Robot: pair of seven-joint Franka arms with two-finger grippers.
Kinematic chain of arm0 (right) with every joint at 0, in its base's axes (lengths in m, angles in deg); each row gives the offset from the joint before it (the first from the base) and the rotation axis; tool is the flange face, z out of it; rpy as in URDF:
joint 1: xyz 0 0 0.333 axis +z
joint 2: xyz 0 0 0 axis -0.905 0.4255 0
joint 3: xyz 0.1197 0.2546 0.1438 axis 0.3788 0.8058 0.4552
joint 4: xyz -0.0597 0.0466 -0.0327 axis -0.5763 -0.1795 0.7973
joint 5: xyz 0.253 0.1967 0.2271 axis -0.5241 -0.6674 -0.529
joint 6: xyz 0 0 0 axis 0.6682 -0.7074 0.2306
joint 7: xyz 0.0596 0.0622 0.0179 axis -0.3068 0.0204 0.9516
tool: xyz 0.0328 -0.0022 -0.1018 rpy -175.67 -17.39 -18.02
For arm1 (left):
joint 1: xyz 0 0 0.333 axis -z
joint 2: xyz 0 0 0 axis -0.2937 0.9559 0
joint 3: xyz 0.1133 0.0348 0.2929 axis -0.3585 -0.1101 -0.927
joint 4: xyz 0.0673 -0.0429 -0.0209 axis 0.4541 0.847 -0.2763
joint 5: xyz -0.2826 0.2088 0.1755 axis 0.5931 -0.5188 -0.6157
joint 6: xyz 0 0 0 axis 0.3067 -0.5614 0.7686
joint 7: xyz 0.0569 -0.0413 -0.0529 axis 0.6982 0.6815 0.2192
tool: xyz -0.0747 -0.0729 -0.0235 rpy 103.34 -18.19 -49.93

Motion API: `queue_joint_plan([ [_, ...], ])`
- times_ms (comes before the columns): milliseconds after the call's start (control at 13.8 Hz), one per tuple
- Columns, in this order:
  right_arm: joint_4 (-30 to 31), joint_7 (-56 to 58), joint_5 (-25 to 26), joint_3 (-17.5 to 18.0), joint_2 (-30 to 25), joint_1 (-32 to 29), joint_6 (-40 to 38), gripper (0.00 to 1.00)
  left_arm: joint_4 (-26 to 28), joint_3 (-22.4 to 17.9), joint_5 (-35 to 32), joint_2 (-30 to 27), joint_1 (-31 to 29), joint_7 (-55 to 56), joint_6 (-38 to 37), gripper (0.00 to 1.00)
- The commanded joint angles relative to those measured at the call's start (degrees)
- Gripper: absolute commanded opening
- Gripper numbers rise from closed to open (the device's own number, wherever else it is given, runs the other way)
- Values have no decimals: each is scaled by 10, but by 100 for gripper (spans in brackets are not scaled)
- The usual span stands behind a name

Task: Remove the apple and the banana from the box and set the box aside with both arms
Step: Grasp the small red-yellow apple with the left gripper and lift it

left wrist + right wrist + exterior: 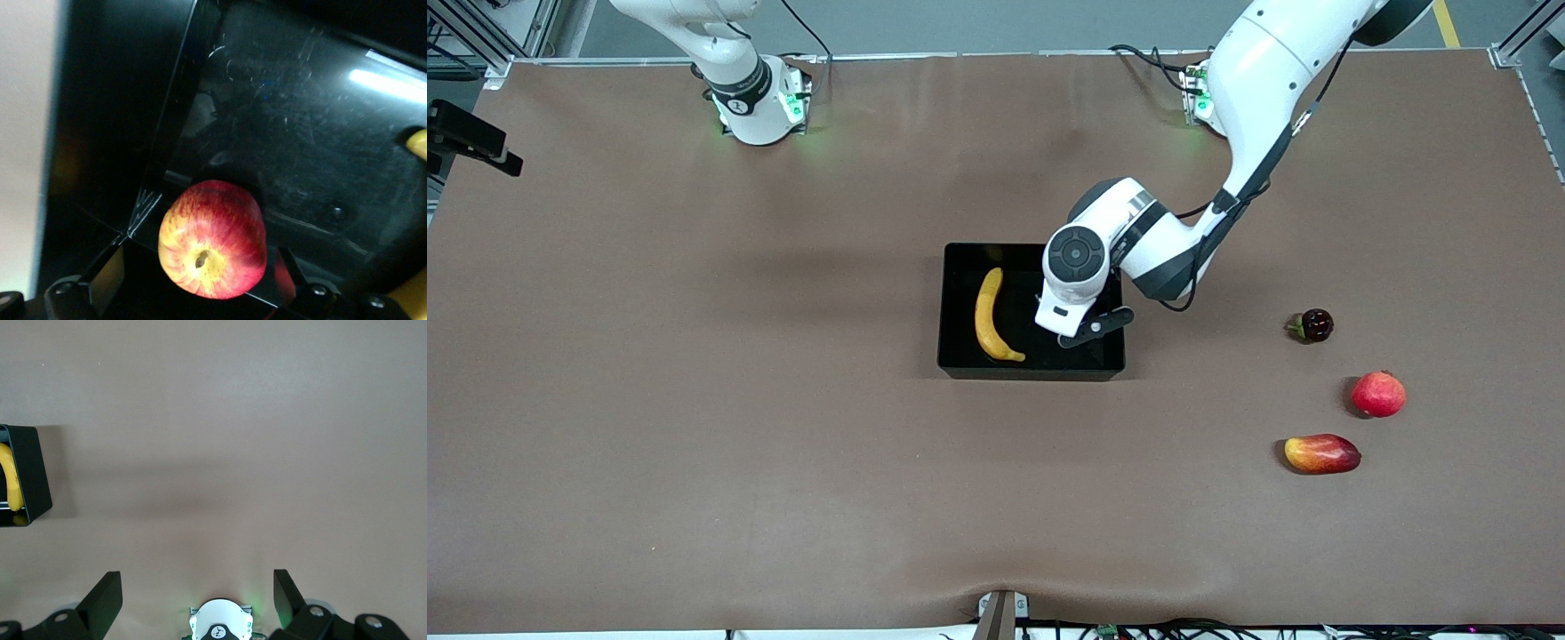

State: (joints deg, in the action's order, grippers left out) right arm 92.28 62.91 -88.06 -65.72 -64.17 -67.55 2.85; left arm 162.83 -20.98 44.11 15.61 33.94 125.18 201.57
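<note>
The black box [960, 307] sits mid-table. The yellow banana [989, 316] lies in it, toward the right arm's end. My left gripper [200, 280] is down inside the box at the end toward the left arm; in the front view its wrist hides the apple. Its fingers [107, 283] stand open on either side of the red, yellow-streaked apple [212, 239], with a gap on each side. The apple rests on the box floor near a corner. My right gripper [197, 600] is open and empty, high over bare table near its base, where that arm waits. The right wrist view shows the box's end [30, 473] and a bit of the banana [8, 480].
Toward the left arm's end lie a small dark red fruit [1314, 325], a plain-red round fruit [1378, 394] and a red-and-yellow mango [1321, 453], each nearer to the front camera than the last. The black device [467, 133] seen at the table's edge by the right arm is my right gripper, held high.
</note>
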Motion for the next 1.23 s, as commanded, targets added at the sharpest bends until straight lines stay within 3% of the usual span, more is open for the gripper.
queue_joint_plan([
  [0,4,4,-8,7,-10,-15,2,100,-7,-2,-21,16,9,19,5,100],
  [145,4,4,-8,7,-10,-17,2,100,-7,-3,-21,27,10,19,14,100],
  [218,4,4,-9,7,-10,-19,2,100,-7,-3,-28,30,12,19,21,76],
  [290,4,4,-9,7,-10,-21,1,100,-8,-3,-35,33,12,19,22,33],
  [363,4,4,-9,7,-10,-21,0,100,-9,-2,-36,32,13,19,22,0],
  [726,4,4,-9,7,-10,-21,0,100,-42,0,-37,-23,7,2,11,0],
  [871,4,4,-10,7,-10,-21,0,100,-80,0,-29,-61,1,-9,-32,0],
  [1161,4,4,-10,7,-10,-21,1,100,-180,1,-22,-77,-51,-118,-165,0],
])
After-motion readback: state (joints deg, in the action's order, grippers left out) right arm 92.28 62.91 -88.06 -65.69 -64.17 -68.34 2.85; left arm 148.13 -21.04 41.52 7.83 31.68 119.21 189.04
